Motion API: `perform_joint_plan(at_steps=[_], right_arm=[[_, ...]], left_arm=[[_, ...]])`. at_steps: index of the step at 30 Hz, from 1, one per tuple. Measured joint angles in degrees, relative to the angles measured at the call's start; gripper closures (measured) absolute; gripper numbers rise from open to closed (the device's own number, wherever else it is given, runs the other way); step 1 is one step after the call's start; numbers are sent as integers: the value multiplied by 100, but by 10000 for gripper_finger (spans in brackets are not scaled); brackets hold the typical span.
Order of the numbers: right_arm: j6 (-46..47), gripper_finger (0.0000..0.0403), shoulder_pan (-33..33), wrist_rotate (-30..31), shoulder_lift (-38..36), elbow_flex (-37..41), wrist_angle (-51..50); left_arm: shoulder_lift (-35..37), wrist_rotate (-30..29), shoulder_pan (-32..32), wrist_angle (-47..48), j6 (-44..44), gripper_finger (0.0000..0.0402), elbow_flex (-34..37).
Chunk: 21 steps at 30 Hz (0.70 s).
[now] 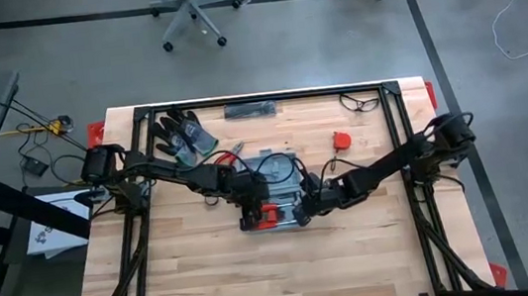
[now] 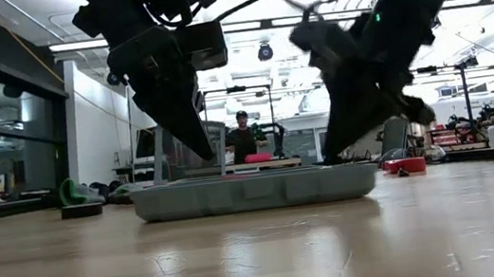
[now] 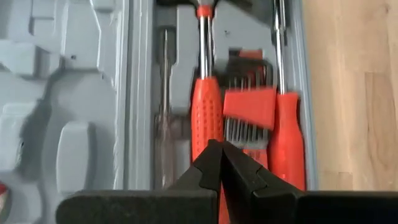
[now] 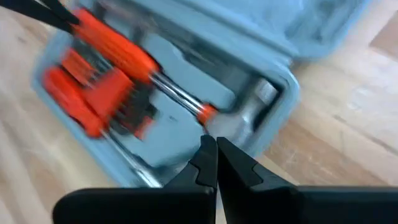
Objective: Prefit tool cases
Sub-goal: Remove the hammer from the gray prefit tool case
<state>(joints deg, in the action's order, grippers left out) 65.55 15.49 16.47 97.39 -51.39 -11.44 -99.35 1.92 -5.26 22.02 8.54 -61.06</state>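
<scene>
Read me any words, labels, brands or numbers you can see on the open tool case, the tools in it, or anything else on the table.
None can be read.
Blue-grey plastic clamshell tool case: moulded recesses only, no legible lettering.
Orange-handled hammer and orange hex key holder: no readable marks.
White paper beside the table: print too small to read.

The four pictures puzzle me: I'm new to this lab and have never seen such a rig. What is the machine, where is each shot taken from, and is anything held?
It is a robot with two dark arms at a wooden table. One picture looks down from above, one looks level across the table top, and two come from cameras on the wrists. An open blue-grey tool case lies mid-table, holding a red-handled hammer and other red-handled tools. The left hand and right hand hover over it, both shut, holding nothing. Dark gloves lie further back.
</scene>
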Motion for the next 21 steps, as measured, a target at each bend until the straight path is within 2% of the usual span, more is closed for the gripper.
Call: perform_joint_plan(at_steps=[7,13,17,21], right_arm=[[-72,403,-3,131,-131,-13,-214],[-148,403,-142,-433,463,-51,100],[-109,403,-145,-454,611,-60,215],[-109,403,-143,-456,616,-52,261]], left_arm=[[0,2,-1,-92,39,401,2],[4,-4,-2,-260,37,401,4],[7,2,0,-240,34,401,4],[7,322,0,-203,-138,387,4]])
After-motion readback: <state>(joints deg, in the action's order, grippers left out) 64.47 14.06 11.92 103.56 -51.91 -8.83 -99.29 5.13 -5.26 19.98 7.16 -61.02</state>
